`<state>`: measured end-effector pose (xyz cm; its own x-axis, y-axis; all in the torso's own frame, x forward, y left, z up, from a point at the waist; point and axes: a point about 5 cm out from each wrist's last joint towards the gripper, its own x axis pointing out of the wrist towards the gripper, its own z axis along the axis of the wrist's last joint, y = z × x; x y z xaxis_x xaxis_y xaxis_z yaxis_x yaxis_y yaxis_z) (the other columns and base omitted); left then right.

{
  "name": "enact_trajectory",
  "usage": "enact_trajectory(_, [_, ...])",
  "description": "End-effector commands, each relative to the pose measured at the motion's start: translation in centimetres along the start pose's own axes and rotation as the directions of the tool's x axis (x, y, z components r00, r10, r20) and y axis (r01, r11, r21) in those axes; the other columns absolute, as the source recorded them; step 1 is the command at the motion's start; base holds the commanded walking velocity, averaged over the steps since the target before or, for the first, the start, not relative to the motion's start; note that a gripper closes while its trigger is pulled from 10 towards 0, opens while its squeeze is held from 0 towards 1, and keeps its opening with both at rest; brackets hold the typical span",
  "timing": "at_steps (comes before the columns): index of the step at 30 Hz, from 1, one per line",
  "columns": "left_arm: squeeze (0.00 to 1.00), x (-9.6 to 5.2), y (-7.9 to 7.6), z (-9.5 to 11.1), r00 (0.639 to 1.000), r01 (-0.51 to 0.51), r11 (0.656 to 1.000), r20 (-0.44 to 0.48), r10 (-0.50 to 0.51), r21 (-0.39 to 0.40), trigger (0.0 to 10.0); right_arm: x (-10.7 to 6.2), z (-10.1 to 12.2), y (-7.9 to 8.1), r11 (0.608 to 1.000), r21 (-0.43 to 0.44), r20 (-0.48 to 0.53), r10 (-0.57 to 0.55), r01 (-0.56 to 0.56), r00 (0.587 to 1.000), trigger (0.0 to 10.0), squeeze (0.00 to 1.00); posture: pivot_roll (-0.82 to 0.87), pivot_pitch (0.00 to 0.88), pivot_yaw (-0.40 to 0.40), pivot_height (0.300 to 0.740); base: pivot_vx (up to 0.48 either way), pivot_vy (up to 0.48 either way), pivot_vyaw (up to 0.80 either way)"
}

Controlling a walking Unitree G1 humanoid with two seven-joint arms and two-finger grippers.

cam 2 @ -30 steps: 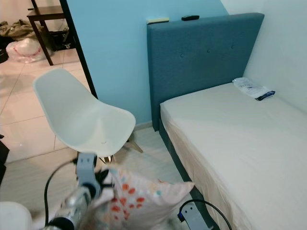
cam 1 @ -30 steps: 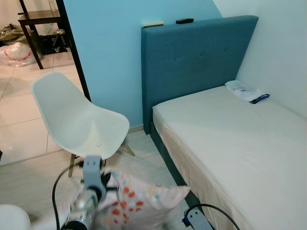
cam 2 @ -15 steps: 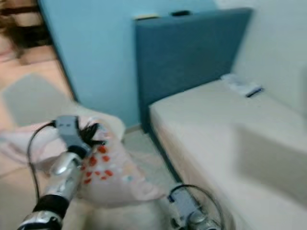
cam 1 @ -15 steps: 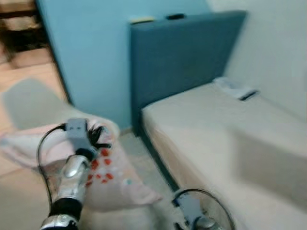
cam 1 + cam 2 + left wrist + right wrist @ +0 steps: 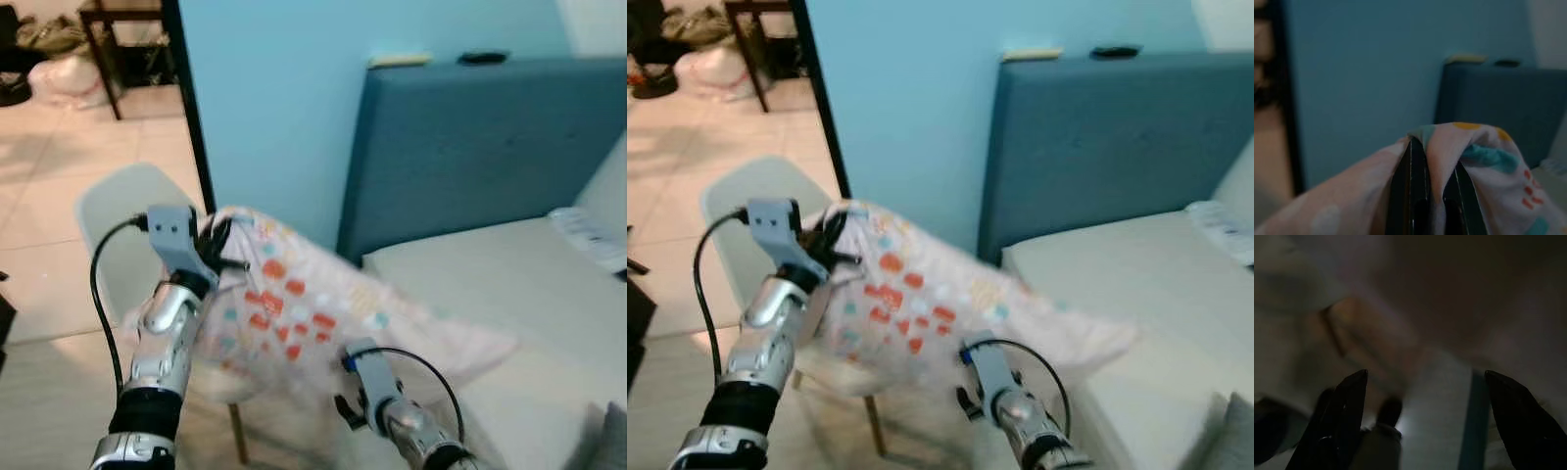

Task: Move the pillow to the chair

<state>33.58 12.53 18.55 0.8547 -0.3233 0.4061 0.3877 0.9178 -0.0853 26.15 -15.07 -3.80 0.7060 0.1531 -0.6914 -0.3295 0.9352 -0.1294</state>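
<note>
The pillow (image 5: 304, 313) is up in the air, in front of the robot. It is pale pink with red, orange and teal spots. One corner is held high on the left, and the rest droops down and to the right, toward the bed (image 5: 509, 294). The pillow hangs over the seat of the white chair (image 5: 122, 225), and the chair's curved back shows just to the left of it.

The left gripper (image 5: 217, 253) is pinched tight on the top corner of the pillow. In the left wrist view its two black fingers (image 5: 1411, 191) are close together with a fold of the cloth squeezed between them.

The right gripper (image 5: 1425, 396) is low, under the hanging pillow. Its two black fingers (image 5: 1344, 416) are spread wide apart and hold nothing. That view is dark and blurry.

Behind the pillow is a blue wall (image 5: 284, 88) and the bed's dark blue headboard (image 5: 480, 147). Two small things lie on top of the headboard, too blurry to tell. No writing can be read anywhere.
</note>
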Motion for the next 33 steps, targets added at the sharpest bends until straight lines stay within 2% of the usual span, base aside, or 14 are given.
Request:
enact_trajectory(1, [0.0, 1.4, -1.7, 2.1, 0.994, 0.068, 0.998, 0.088, -0.068, 0.002, 10.0, -0.1, -0.5, -0.5, 0.999, 0.028, -0.008, -0.029, 0.029, 1.0, 10.0, 0.0, -0.05, 0.037, -0.012, 0.74, 0.48, 0.0, 0.0])
enact_trajectory(7, [0.0, 2.7, -3.2, 3.7, 0.986, 0.113, 0.994, 0.127, -0.112, -0.005, 10.0, -0.1, -0.6, 0.2, 1.0, 0.031, -0.011, -0.004, 0.005, 1.0, 10.0, 0.0, -0.05, 0.04, -0.003, 0.74, 0.48, 0.0, 0.0])
enact_trajectory(10, [0.0, 2.8, -2.6, 3.7, 0.992, 0.071, 0.997, 0.107, -0.071, 0.006, 10.0, -0.1, -0.7, 0.5, 1.0, 0.013, -0.016, 0.008, -0.008, 1.0, 10.0, 0.0, -0.06, 0.043, 0.004, 0.74, 0.29, 0.0, 0.0])
enact_trajectory(11, [0.0, 2.6, -0.9, 2.8, 0.999, -0.037, 0.997, 0.026, 0.036, 0.061, 10.0, -0.1, -0.9, 0.6, 1.0, 0.014, -0.023, 0.013, -0.013, 1.0, 10.0, 0.0, -0.06, 0.046, 0.006, 0.74, 0.0, 0.0, 0.0])
enact_trajectory(13, [0.0, 2.4, -0.2, 2.4, 0.997, -0.079, 0.993, -0.014, 0.081, 0.089, 10.0, -0.1, -0.9, 0.6, 1.0, 0.016, -0.026, 0.013, -0.013, 1.0, 10.0, 0.0, -0.06, 0.047, 0.007, 0.74, 0.0, 0.0, 0.0])
enact_trajectory(16, [0.0, 0.3, 3.4, 0.4, 0.95, -0.226, 0.941, -0.158, 0.27, 0.251, 10.0, -0.2, -1.4, 0.7, 1.0, 0.013, -0.044, 0.02, -0.019, 0.999, 10.0, 0.0, -0.06, 0.051, 0.01, 0.74, 0.0, 0.0, 0.0])
enact_trajectory(17, [0.0, -0.7, 4.8, 0.1, 0.917, -0.306, 0.917, -0.18, 0.356, 0.256, 10.0, -0.2, -1.5, 0.7, 1.0, 0.012, -0.05, 0.021, -0.021, 0.999, 10.0, 0.0, -0.06, 0.054, 0.007, 0.74, 0.0, 0.0, 0.0])
enact_trajectory(18, [0.0, -0.7, 4.8, 0.1, 0.917, -0.306, 0.917, -0.18, 0.356, 0.256, 10.0, -0.2, -1.5, 0.7, 1.0, 0.012, -0.05, 0.021, -0.021, 0.999, 10.0, 0.0, -0.06, 0.054, 0.007, 0.74, 0.0, 0.0, 0.0])
enact_trajectory(20, [0.0, -2.7, 7.0, -0.2, 0.84, -0.439, 0.851, -0.205, 0.503, 0.289, 10.0, -0.3, -1.8, 0.7, 1.0, 0.01, -0.058, 0.028, -0.028, 0.998, 10.0, 0.0, -0.05, 0.057, -0.001, 0.74, 0.0, 0.0, 0.0])
enact_trajectory(27, [0.0, -4.4, 8.7, -0.2, 0.745, -0.558, 0.746, -0.176, 0.643, 0.363, 10.0, -0.2, -1.9, 1.3, 0.998, -0.014, -0.068, 0.057, -0.058, 0.996, 10.0, 0.0, -0.04, 0.056, -0.012, 0.74, 0.0, 0.0, 0.0])
enact_trajectory(28, [0.0, -4.6, 9.0, 0.1, 0.724, -0.587, 0.72, -0.157, 0.671, 0.371, 10.0, -0.2, -1.9, 1.3, 0.998, -0.015, -0.068, 0.06, -0.062, 0.996, 10.0, 0.0, -0.04, 0.056, -0.012, 0.74, 0.0, 0.0, 0.0])
enact_trajectory(29, [0.0, -4.9, 10.0, 1.0, 0.678, -0.644, 0.656, -0.103, 0.728, 0.394, 10.0, -0.2, -1.9, 1.4, 0.997, -0.019, -0.066, 0.068, -0.07, 0.996, 10.0, 0.0, -0.04, 0.056, -0.013, 0.74, 0.0, 0.0, 0.0])
enact_trajectory(30, [0.0, -4.9, 10.0, 1.0, 0.678, -0.644, 0.656, -0.103, 0.728, 0.394, 10.0, -0.2, -1.9, 1.4, 0.997, -0.019, -0.066, 0.068, -0.07, 0.996, 10.0, 0.0, -0.04, 0.056, -0.013, 0.74, 0.0, 0.0, 0.0])
enact_trajectory(33, [0.0, -6.1, 12.5, 2.4, 0.567, -0.735, 0.522, -0.03, 0.823, 0.432, 10.0, -0.2, -1.9, 1.6, 0.997, -0.014, -0.063, 0.076, -0.078, 0.995, 10.0, 0.0, -0.04, 0.056, -0.013, 0.74, 0.0, 0.0, 0.0])
